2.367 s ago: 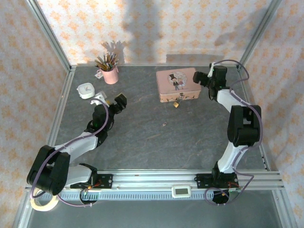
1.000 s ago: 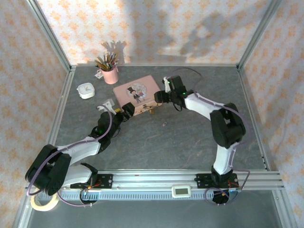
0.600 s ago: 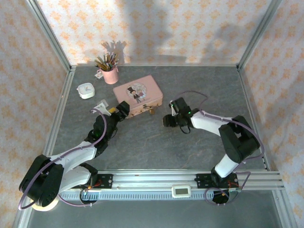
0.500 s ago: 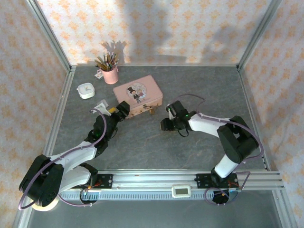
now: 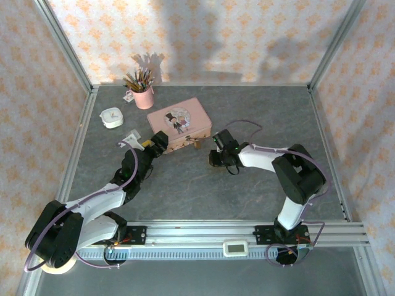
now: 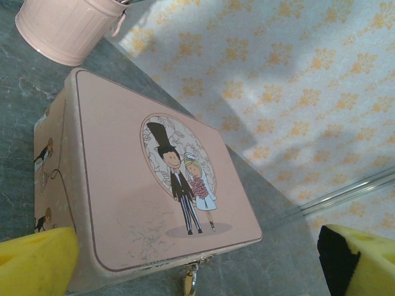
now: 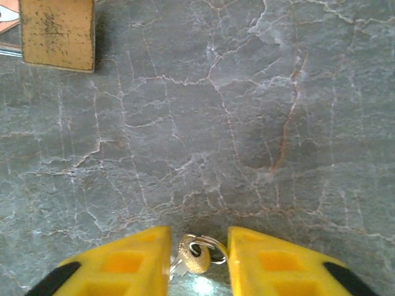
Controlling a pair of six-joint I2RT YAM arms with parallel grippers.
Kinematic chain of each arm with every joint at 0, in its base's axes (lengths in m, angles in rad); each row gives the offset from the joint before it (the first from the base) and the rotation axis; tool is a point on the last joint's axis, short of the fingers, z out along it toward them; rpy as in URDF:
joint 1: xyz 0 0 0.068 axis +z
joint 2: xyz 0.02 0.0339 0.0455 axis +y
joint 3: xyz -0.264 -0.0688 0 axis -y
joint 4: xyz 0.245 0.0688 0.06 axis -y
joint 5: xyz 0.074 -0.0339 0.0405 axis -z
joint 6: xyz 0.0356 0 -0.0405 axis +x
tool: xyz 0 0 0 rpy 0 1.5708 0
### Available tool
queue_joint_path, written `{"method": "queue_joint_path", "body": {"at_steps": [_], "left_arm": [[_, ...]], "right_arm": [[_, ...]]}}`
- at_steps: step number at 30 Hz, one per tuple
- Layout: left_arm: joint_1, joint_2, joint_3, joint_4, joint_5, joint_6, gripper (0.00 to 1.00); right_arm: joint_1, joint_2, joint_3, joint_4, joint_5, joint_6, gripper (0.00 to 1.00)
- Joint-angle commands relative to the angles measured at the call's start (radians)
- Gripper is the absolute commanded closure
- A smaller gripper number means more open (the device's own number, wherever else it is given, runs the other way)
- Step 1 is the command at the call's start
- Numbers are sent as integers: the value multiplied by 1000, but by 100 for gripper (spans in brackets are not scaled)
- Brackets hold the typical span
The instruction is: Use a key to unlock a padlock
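The tiny brass padlock (image 5: 197,144) hangs at the front edge of the pink tin (image 5: 179,121). In the left wrist view the padlock (image 6: 190,282) dangles edge-on below the tin's lid (image 6: 123,185). My left gripper (image 6: 196,262) is open wide just in front of that tin, and from above the left gripper (image 5: 158,143) sits at the tin's left front corner. My right gripper (image 7: 197,262) is down on the table, closing, its yellow fingers either side of the small key (image 7: 194,254) and its ring. A speckled brass block (image 7: 57,34) looks like the padlock body.
A pink cup of pencils (image 5: 143,94) stands at the back left, with a small white round case (image 5: 112,117) nearby. A tape roll (image 5: 57,264) lies by the left base. Patterned walls and metal frame posts enclose the grey stone-look table (image 5: 259,117).
The right arm swung in from the back right, the tin ended up further left and turned, and the right gripper came down over the key. The left gripper barely moved.
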Motion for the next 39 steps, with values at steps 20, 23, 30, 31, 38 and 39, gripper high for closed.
{"method": "queue_joint_path", "body": {"at_steps": [20, 23, 30, 31, 38, 39], "left_arm": [[-177, 221, 101, 383, 194, -135, 21], [-200, 280, 140, 458, 228, -157, 26], [-241, 398, 218, 585, 272, -183, 42], [-246, 408, 227, 585, 275, -178, 45], [-270, 454, 264, 581, 275, -167, 56], [-272, 459, 269, 579, 278, -166, 59]], "right_arm": [[3, -510, -375, 739, -25, 286, 100], [12, -546, -426, 873, -15, 268, 100], [53, -533, -414, 938, 32, 240, 100], [60, -529, -411, 935, 38, 242, 100], [67, -503, -418, 950, 38, 288, 100], [68, -505, -423, 956, 38, 294, 100]]}}
